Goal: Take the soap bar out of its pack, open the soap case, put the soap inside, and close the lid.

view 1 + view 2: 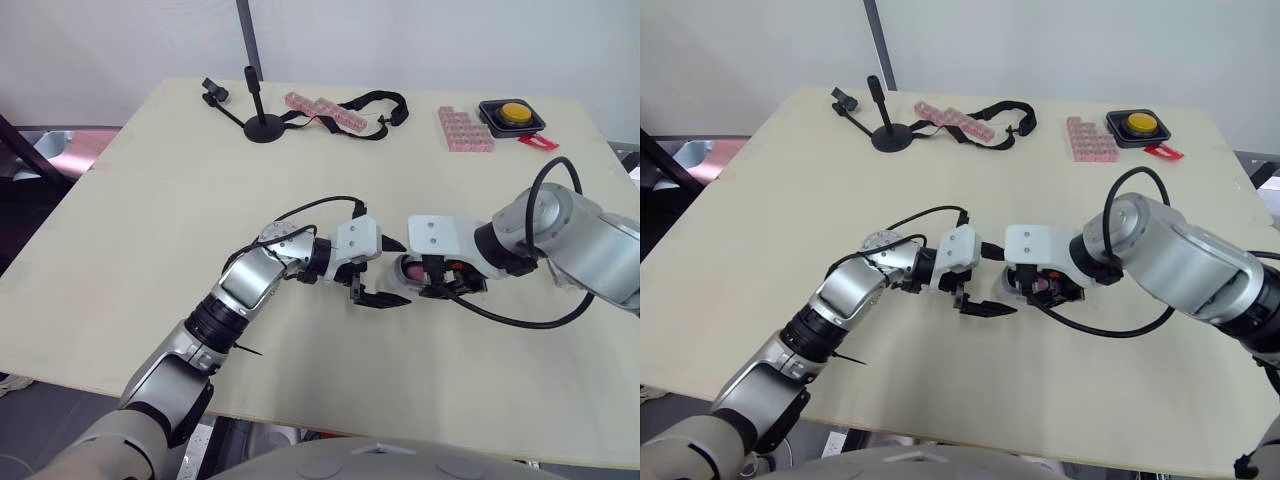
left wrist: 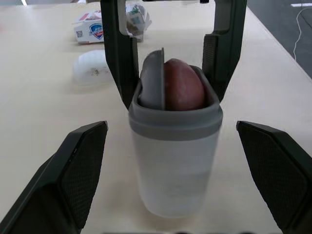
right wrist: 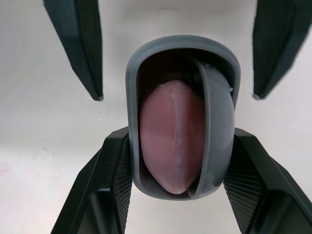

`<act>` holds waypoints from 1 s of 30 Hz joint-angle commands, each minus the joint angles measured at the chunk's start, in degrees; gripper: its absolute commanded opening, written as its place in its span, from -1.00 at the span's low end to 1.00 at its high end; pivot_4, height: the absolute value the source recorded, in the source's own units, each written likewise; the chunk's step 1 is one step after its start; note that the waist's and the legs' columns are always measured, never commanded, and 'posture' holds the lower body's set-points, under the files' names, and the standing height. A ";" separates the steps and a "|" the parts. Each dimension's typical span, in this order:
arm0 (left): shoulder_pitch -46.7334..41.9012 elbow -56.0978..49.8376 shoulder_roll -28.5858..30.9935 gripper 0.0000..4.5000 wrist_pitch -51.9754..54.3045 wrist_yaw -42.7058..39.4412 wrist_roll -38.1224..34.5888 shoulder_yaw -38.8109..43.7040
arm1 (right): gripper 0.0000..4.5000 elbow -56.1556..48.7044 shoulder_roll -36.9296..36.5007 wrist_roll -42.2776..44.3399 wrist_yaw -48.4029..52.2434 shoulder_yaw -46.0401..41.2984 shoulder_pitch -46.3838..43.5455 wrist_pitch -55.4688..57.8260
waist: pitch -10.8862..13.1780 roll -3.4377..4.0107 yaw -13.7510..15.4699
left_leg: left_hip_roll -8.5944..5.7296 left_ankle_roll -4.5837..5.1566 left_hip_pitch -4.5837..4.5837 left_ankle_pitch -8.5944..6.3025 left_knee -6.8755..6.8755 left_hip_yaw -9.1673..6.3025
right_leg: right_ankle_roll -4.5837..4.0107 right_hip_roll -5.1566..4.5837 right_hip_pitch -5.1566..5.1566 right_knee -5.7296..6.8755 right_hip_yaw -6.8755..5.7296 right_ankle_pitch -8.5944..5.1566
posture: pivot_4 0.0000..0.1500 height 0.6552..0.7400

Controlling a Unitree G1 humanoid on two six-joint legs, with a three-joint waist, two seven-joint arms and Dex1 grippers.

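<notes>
Clamped in the right end effector [image 3: 180, 137] at the middle of the desk [image 1: 150, 200]: soap case [image 2: 175, 161] with soap bar [image 2: 183, 87] already inside; left end effector [image 1: 398, 272] gaping, empty, just beside; apparent lid [image 2: 92, 68] lying apart, closing seemingly all that remains

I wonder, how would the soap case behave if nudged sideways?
The soap case looks tall for its narrow, rounded base, so likely tippy. Its smooth wall seems slippery. The soap pokes above the open rim and might slip out.

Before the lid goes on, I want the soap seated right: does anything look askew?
Yes. In the soap case held by the right fingers, the soap pokes out past the rim, with a grey inner plate wedged edge-on beside it.
</notes>
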 commanded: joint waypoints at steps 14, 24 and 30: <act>-1.15 -0.10 -3.15 1.00 6.28 -0.09 -3.32 3.06 | -0.08 -0.91 0.26 -7.01 3.46 -0.30 -0.87 -3.04 | 0.00 0.00 -0.10 | 0.02 0.01 0.01 0.01 0.11 0.01 | -0.01 -0.06 -0.05 0.16 0.08 0.00 | 1.00 0.97; -1.17 1.02 -3.21 1.00 5.32 0.74 -1.33 2.76 | -0.08 -0.90 0.72 -8.33 4.50 -0.76 -0.11 -3.22 | 0.00 0.00 -0.12 | 0.02 0.01 0.01 0.01 0.12 0.02 | -0.02 -0.06 -0.06 0.19 0.10 -0.01 | 1.00 0.97; -1.37 1.79 -3.35 1.00 5.04 0.87 -0.63 2.29 | -0.08 -1.07 1.00 -8.61 4.59 -1.14 0.41 -2.97 | 0.00 0.00 -0.12 | 0.02 0.01 0.01 0.01 0.13 0.02 | -0.02 -0.06 -0.07 0.21 0.12 -0.01 | 1.00 0.97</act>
